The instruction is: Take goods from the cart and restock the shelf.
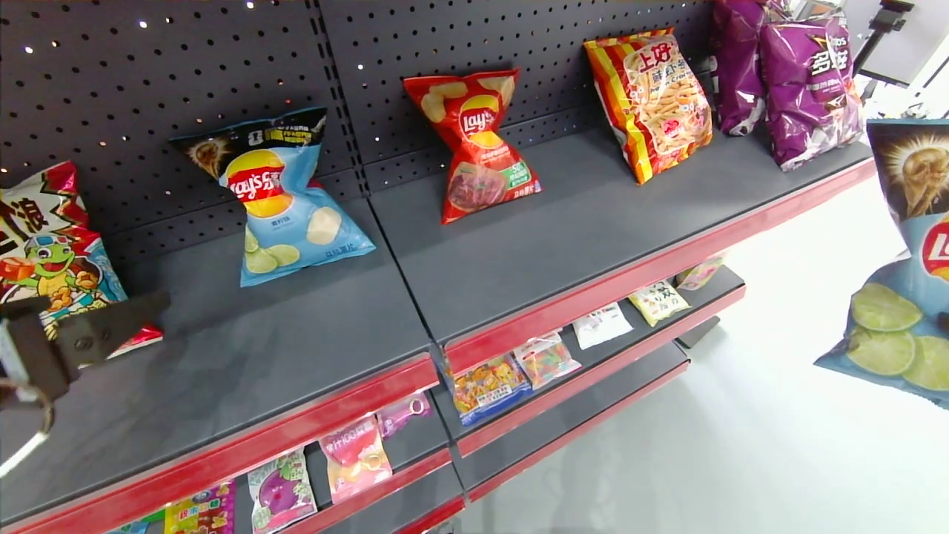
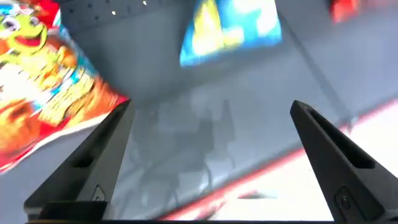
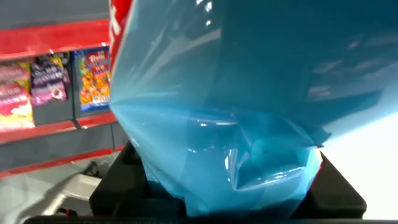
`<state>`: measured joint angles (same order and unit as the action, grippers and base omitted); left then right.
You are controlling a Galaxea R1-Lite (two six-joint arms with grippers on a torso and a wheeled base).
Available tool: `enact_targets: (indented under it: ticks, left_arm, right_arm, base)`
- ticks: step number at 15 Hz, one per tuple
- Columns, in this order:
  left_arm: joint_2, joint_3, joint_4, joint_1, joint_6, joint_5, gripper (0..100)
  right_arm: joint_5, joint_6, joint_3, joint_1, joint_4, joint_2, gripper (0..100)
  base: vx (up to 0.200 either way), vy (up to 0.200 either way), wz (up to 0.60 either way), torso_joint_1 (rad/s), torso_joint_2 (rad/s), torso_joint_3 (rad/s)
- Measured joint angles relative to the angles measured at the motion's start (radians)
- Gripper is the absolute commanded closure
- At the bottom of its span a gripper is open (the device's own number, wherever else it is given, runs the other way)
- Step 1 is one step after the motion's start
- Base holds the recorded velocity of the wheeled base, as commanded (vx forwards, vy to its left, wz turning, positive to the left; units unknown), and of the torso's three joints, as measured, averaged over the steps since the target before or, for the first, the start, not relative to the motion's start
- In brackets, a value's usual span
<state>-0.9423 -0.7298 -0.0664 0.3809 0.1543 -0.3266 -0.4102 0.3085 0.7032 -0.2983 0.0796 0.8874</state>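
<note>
In the head view, one restock is looking half done. A blue lime-printed chip bag (image 1: pixel 901 297) is hanging in the air at the right edge, well clear of the top shelf (image 1: pixel 296 326), so I judge it is out of the cart but not yet placed. A matching blue chip bag (image 1: pixel 285 200) is leaning against the pegboard with bare shelf in front of it. The left gripper (image 1: pixel 89 337) is hovering low over the shelf, with a cartoon snack bag (image 1: pixel 52 252) lying just beside it.

In the left wrist view, the left gripper (image 2: pixel 211 155) is holding its fingers spread wide, with nothing between them. The cartoon snack bag (image 2: pixel 43 81) is sitting just outside one finger, and the matching blue chip bag (image 2: pixel 230 28) is standing farther ahead of the tips.

In the right wrist view, the right gripper (image 3: pixel 227 193) is holding the lime-printed bag (image 3: pixel 236 93) around its body. The glossy film is puckering at the grip and billowing out beyond the fingers. Sweets packets (image 3: pixel 93 78) are showing on the lower shelves past the bag.
</note>
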Motion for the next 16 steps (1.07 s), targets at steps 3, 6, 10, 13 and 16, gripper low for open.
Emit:
enact_targets:
  ticks: [3, 6, 10, 13, 16]
  left_arm:
    - [0.11, 0.051, -0.027, 0.001, -0.046, 0.026, 0]
    - [0.13, 0.051, -0.022, 0.001, -0.05, 0.028, 0]
    - [0.132, 0.041, -0.023, 0.0, -0.052, 0.028, 0]
    - [0.126, 0.035, -0.022, 0.0, -0.052, 0.028, 0]
    - [0.117, 0.03, -0.023, -0.001, -0.052, 0.028, 0]
  right_arm:
    - [0.003, 0.024, 0.009, 0.0, -0.001, 0.011, 100]
    - [0.004, 0.025, 0.03, -0.001, -0.004, 0.019, 100]
    - [0.003, 0.025, 0.021, 0.0, -0.001, 0.028, 100]
    - [0.003, 0.026, 0.021, 0.001, -0.002, 0.041, 100]
    - [0.001, 0.027, 0.026, 0.001, -0.002, 0.053, 100]
  base:
    - [0.0, 0.0, 0.4, 0.003, 0.0, 0.002]
    - [0.0, 0.0, 0.6, 0.002, 0.0, 0.001]
    - [0.0, 0.0, 0.6, 0.004, 0.0, 0.004]
    - [0.0, 0.0, 0.6, 0.002, 0.01, -0.001]
    - [0.0, 0.0, 0.6, 0.002, 0.01, 0.002]
